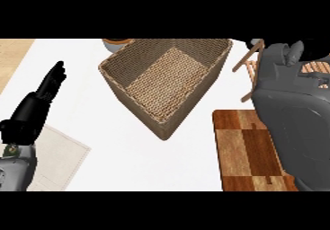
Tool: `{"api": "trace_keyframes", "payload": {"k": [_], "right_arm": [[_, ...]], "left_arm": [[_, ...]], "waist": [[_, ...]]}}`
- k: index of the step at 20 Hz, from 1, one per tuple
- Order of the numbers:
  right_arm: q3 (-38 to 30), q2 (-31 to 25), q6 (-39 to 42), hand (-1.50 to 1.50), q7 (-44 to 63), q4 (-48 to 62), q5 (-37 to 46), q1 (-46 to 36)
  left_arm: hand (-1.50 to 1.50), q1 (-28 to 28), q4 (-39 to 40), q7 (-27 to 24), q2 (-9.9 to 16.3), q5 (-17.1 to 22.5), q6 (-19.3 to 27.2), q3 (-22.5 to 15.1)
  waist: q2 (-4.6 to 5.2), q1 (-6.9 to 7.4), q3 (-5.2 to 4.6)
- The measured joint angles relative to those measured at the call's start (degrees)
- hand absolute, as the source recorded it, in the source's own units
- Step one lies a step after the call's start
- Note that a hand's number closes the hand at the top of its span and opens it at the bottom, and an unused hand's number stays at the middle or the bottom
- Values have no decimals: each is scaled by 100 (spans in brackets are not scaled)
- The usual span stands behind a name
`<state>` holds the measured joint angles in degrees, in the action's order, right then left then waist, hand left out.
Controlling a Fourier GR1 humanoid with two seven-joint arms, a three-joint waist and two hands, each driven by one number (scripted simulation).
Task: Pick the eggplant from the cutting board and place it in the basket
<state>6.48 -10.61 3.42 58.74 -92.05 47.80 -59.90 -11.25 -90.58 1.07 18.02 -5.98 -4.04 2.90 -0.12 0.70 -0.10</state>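
From here I can't see the eggplant at all. My right forearm point(296, 130) covers much of the cutting board point(250, 152), and the right hand point(296, 49) is cropped at the top, so its fingers are unreadable. An orange-rimmed object point(117, 43) behind the basket point(164, 81) is mostly hidden.

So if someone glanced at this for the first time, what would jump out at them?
Probably the big woven basket sitting empty in the middle of the white counter. Next, the grey right forearm rising along the right edge, covering part of the wooden cutting board. At the left, the black left hand rests open, fingers pointing up.
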Motion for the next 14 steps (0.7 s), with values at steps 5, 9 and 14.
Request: {"api": "trace_keyframes", "payload": {"k": [5,9,14], "right_arm": [[-234,413,-80,150,-1,1212,70,-825],[-446,697,-119,150,-9,2108,37,-1332],[-680,928,-153,150,-4,3124,-98,-1752]], "left_arm": [[0,-59,20,-34,-87,-60,19,-38],[0,-30,73,-118,-87,-83,-8,-13],[0,-153,70,23,-71,-85,-51,18]], "waist": [[21,35,2],[31,53,3],[37,65,3]]}}
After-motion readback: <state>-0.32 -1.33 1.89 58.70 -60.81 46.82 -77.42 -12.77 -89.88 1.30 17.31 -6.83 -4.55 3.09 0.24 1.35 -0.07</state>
